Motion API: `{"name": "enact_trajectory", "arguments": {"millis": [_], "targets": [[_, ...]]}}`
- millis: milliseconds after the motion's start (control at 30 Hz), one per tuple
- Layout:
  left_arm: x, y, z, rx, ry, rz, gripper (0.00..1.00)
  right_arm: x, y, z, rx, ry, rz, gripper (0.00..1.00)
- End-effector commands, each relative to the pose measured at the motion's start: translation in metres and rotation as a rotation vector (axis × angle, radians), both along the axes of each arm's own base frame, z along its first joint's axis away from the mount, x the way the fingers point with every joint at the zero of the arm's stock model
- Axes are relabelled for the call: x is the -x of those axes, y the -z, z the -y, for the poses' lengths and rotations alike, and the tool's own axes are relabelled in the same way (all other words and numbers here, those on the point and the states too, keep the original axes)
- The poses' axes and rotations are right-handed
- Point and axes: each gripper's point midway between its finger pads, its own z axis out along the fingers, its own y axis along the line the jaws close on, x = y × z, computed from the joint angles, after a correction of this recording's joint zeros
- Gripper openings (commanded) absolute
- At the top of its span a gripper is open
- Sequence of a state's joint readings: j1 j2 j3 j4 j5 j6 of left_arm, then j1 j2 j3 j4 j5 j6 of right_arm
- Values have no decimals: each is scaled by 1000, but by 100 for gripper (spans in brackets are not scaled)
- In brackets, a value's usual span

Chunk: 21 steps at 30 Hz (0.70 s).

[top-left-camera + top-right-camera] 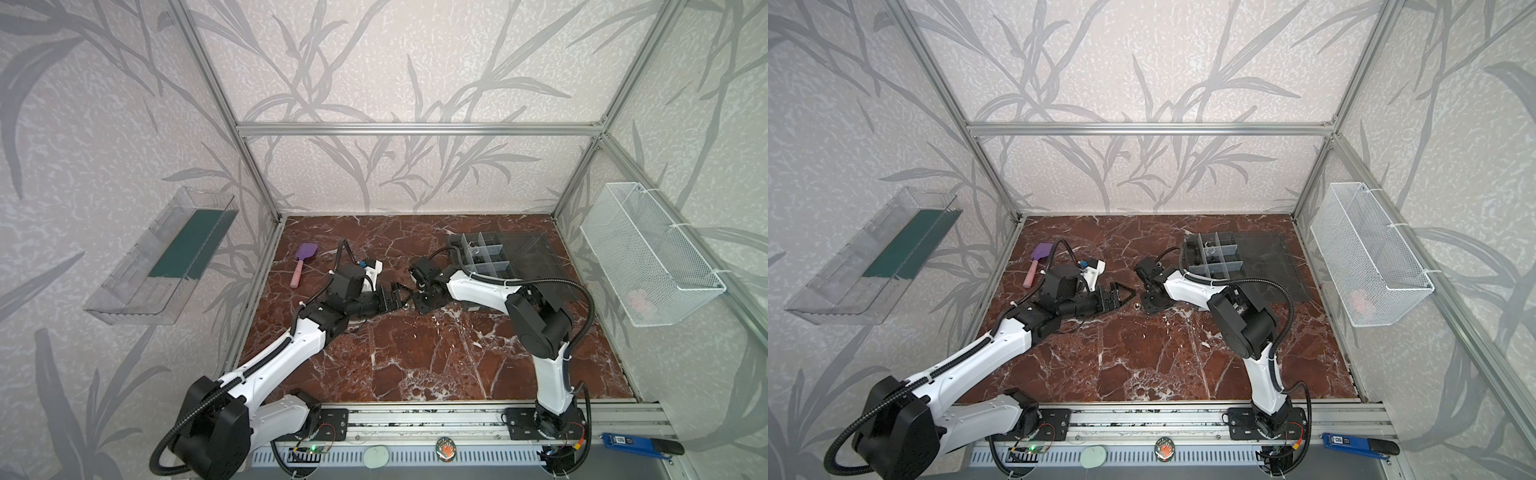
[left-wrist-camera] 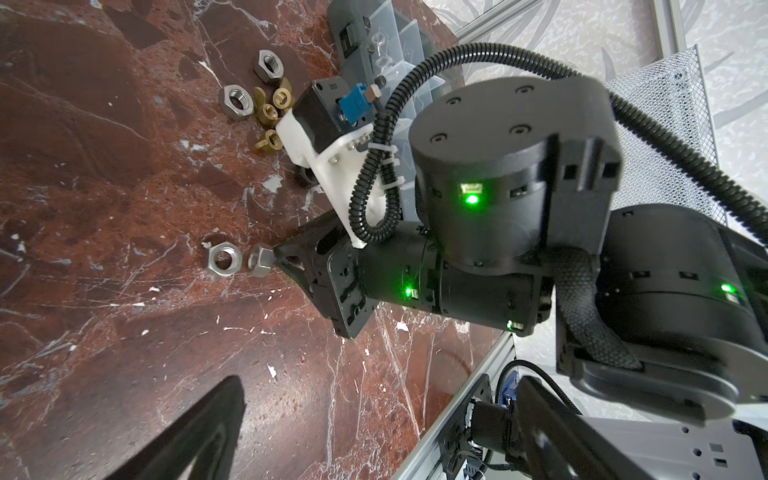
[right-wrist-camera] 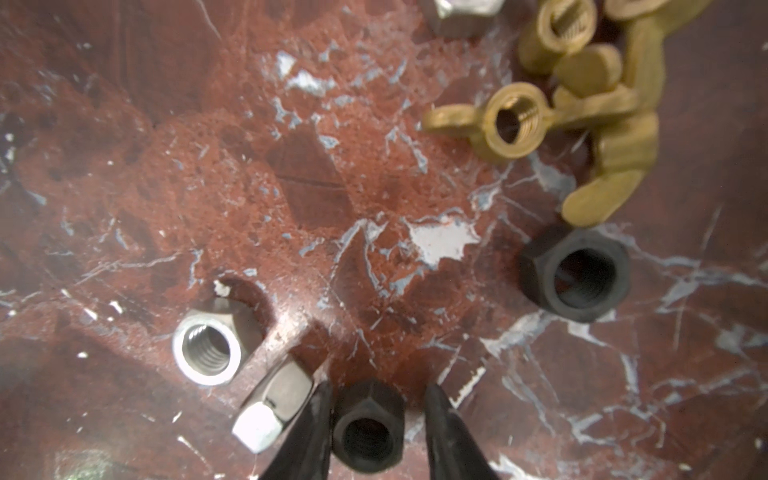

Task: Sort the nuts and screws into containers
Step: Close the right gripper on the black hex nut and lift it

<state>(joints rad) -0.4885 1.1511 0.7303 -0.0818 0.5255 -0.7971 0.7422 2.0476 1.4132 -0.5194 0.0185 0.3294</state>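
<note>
**Right jaws apart around a black nut, left jaws apart and empty**

Right jaws stand apart on the desk (image 1: 415,365), straddling a black nut (image 3: 368,428) that lies flat. One finger (image 3: 311,432) touches the nut and the other finger (image 3: 449,436) is just clear of it, so nothing is clamped.

Just beside the touching finger a silver nut (image 3: 274,403) stands on edge. Next to it a second silver nut (image 3: 206,353) lies flat. Apart from these lie another black nut (image 3: 575,276) and a cluster of brass wing nuts (image 3: 515,124), which touch one another.

Left jaws sit at 9 o'clock of the right jaws in both top views. They are wide apart, hold nothing and point towards 3 o'clock.

Grey organizer box (image 1: 484,249) sits at 2 o'clock of the right jaws, apart from them, with its lid (image 1: 540,257) lying open on its 3 o'clock side. Its compartments hold small parts, too small to identify.

Also on the desk: purple scoop (image 1: 305,259), at 10 o'clock of the left jaws
</note>
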Motion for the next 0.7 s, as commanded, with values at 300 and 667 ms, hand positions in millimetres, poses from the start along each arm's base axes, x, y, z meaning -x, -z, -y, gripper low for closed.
{"name": "enact_trajectory", "arguments": {"millis": [300,667], "targets": [[-1,-7,0,15,1,20,99,2,-3,9,41,17,-6,21],[-7,-24,3,31,2,54,99,-6,-38,18,-7,40,33,16]]}}
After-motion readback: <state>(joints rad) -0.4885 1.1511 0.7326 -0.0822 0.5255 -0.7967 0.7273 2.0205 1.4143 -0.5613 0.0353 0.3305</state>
